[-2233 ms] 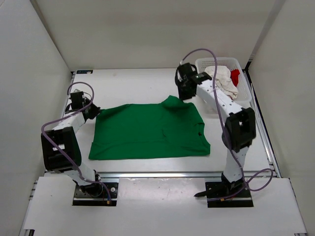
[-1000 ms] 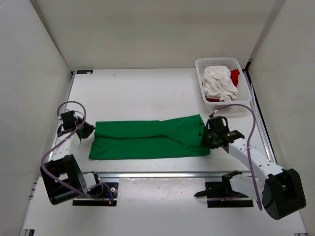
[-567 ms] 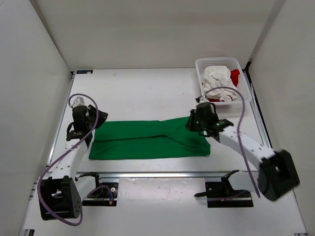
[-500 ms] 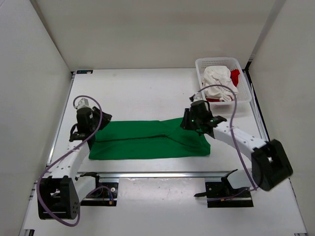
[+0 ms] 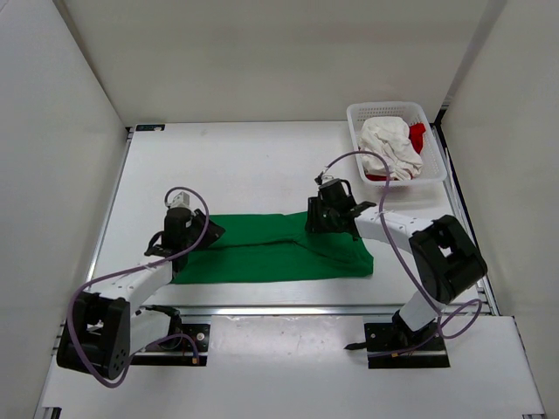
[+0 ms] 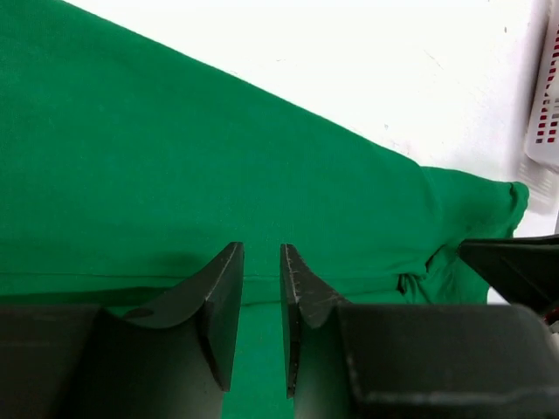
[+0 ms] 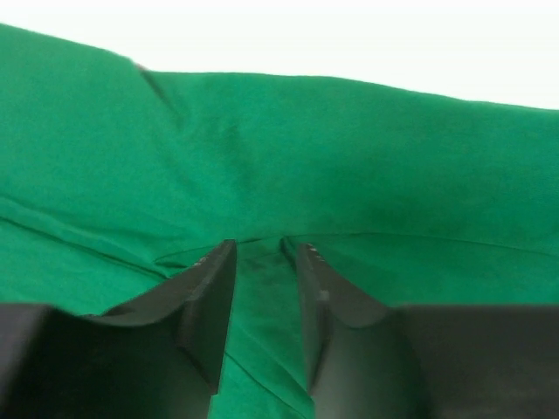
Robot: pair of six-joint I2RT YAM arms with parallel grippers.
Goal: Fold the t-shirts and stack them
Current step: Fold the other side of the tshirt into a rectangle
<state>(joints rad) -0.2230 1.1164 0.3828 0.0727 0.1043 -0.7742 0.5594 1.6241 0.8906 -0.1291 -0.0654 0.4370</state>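
The green t-shirt [image 5: 271, 257] lies folded into a long band on the near half of the table [image 5: 244, 166]; the white t-shirt [image 5: 389, 144] and red t-shirt [image 5: 417, 133] sit bunched in the basket [image 5: 353, 131] at the far right corner; the left gripper [image 6: 260, 249] is at the band's left end, fingers narrowly parted, grasp cannot be told; the right gripper [image 7: 265, 246] is low over the band's far edge, fingers narrowly parted and closing.

Green t-shirt [image 5: 262, 253] lies folded into a long band; white t-shirt [image 5: 389, 147] and red t-shirt [image 5: 417, 133] crumpled in the basket [image 5: 384, 106]
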